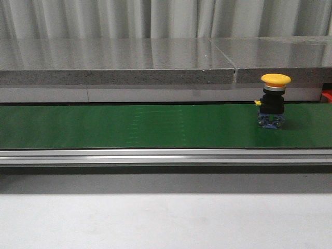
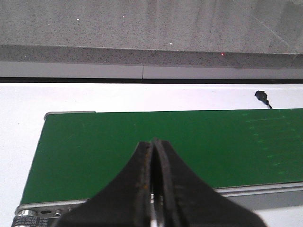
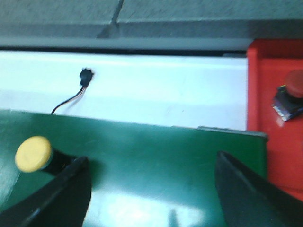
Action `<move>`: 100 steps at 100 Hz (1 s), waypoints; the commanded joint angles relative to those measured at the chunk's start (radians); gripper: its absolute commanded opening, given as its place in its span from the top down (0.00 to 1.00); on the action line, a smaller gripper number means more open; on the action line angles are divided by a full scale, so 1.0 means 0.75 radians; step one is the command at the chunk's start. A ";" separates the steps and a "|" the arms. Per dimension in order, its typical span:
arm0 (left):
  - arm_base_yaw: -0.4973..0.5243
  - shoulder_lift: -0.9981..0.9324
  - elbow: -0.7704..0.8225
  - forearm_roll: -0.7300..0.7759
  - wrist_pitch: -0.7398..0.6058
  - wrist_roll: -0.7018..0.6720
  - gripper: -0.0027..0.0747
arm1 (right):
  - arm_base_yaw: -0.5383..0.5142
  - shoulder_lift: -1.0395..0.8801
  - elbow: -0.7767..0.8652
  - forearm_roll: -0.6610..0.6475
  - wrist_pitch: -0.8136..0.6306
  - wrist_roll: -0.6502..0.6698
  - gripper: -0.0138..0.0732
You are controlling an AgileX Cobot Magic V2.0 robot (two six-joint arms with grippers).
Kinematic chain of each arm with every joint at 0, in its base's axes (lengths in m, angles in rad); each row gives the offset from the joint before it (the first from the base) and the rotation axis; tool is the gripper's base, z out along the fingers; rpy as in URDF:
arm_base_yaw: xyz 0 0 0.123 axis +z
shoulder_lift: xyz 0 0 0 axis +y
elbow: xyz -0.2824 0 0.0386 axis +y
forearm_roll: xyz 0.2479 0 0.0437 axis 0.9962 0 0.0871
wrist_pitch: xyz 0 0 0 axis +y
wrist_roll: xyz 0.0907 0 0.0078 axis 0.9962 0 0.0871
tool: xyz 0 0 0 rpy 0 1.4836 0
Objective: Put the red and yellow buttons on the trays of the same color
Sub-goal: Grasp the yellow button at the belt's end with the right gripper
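Nearest the front camera: bare pale table, then metal rail, then green conveyor belt running full width.

Left side: nothing on belt in front view. Left gripper seen only from its wrist camera, fingers pressed together, nothing between them; hangs over the belt's left end. Small black connector on white surface past the belt.

Right side: yellow button upright on belt, yellow cap over black body, bluish base touching belt, near right end. Right wrist view shows same button just beside one finger of right gripper, outside the gap rather than between the fingers. Jaws spread wide, empty. Black plug on thin wire on white surface beyond belt.

Far right: red tray past belt end, red button lying inside it, tilted.

Progress, judged: red half looks done, one red button in matching tray. Yellow button not yet picked. Remaining: centre open jaws on it, grip, carry to yellow tray.

Hidden or unclear: no yellow tray in any view. Red tray only a sliver at front view's right edge. Neither arm in front view. Right wrist picture blurred; red button detail poor. More buttons off-frame: cannot tell.
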 commanded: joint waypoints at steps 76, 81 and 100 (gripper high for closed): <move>-0.011 0.009 -0.036 -0.027 -0.087 -0.002 0.99 | 0.577 0.151 0.079 -0.333 -0.391 -0.025 0.21; -0.011 0.009 -0.036 -0.027 -0.087 -0.002 0.99 | 0.580 0.167 0.079 -0.330 -0.431 -0.025 0.21; -0.011 0.009 -0.036 -0.027 -0.087 -0.002 0.99 | 0.581 0.219 0.078 -0.302 -0.548 -0.025 0.22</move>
